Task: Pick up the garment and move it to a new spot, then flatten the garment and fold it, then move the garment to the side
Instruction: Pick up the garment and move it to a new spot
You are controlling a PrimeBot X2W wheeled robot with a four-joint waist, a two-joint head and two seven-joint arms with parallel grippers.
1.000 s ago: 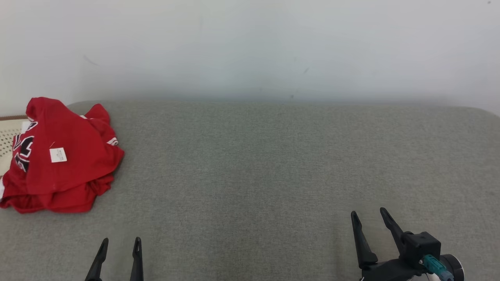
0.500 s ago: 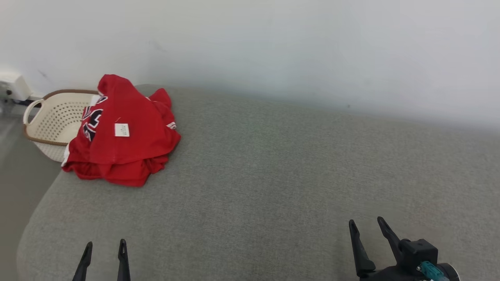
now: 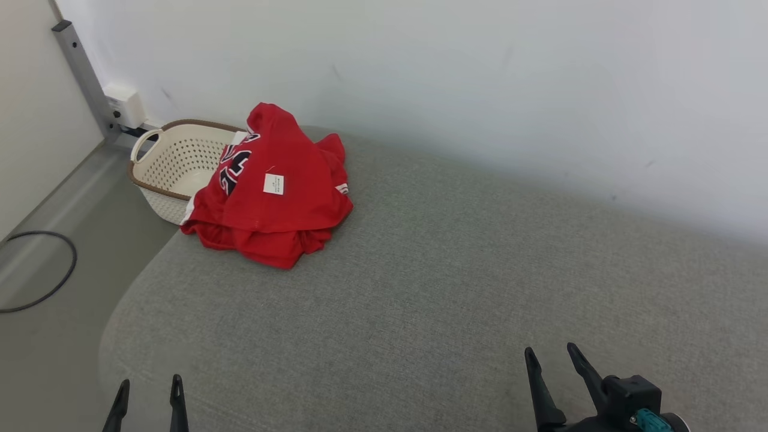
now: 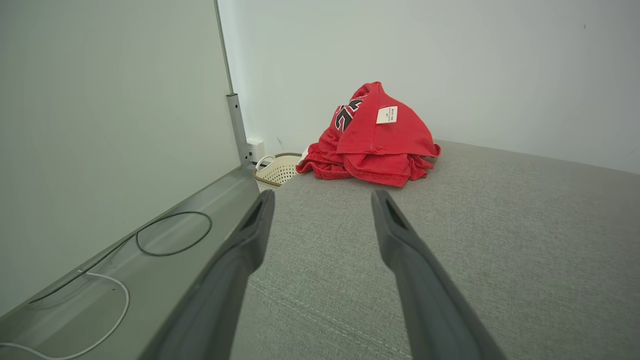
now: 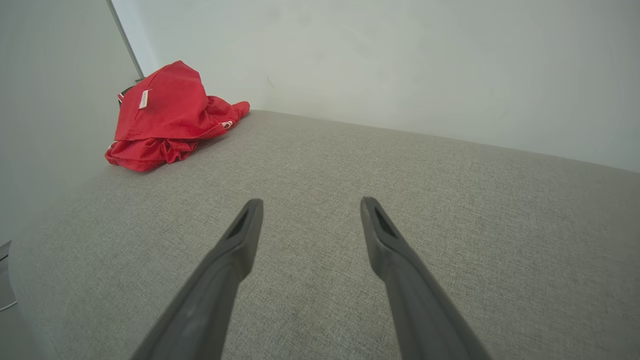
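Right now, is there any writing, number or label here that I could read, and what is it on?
Black numerals on the red garment: folded over, perhaps starting "2", not readable for sure.
White tag on the garment: print too small to read.
Basket: no text seen.

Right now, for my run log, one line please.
garment crumpled on grey cushion, untouched | left gripper open | right gripper open

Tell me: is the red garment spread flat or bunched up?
Bunched up. The red garment sits in a rumpled, layered heap at the grey cushion's far left corner.
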